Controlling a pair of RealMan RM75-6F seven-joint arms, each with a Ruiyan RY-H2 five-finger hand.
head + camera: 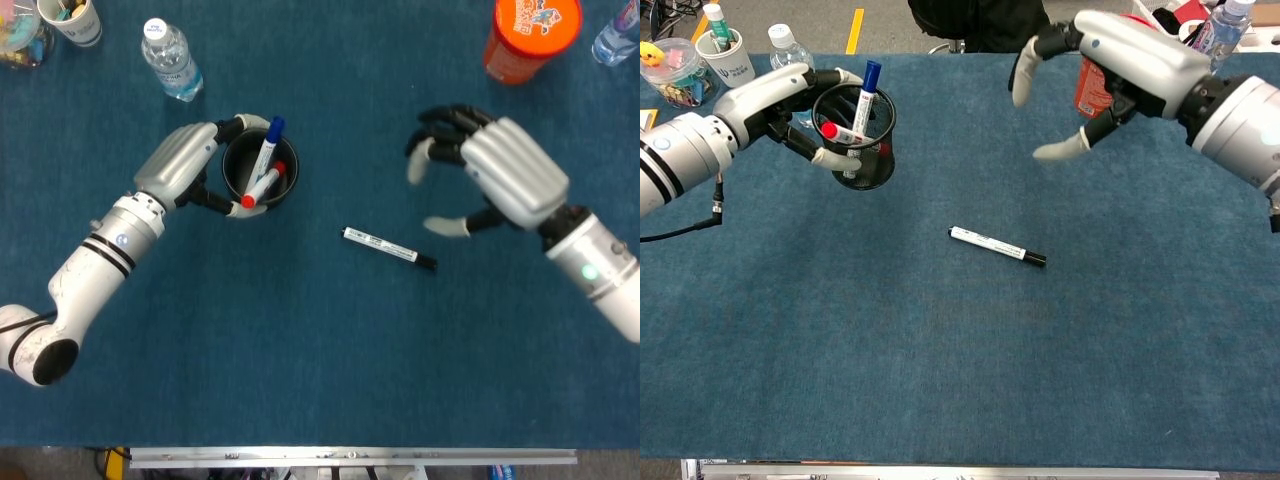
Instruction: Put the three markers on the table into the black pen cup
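Observation:
My left hand [180, 165] [780, 95] grips the black mesh pen cup [259, 173] [854, 140] from its left side. In the cup stand a blue-capped marker [267, 147] [867, 90] and a red-capped marker [262, 187] [838, 132], both leaning. A third marker, white with a black cap [389, 248] [996, 246], lies flat on the blue cloth to the right of the cup. My right hand [485, 175] [1095, 70] hovers above and to the right of that marker, fingers spread, holding nothing.
A water bottle [170, 60] [790, 55] and a paper cup [70, 20] [725, 50] of pens stand at the back left. An orange container [532, 35] and another bottle [617, 35] [1210, 35] sit at the back right.

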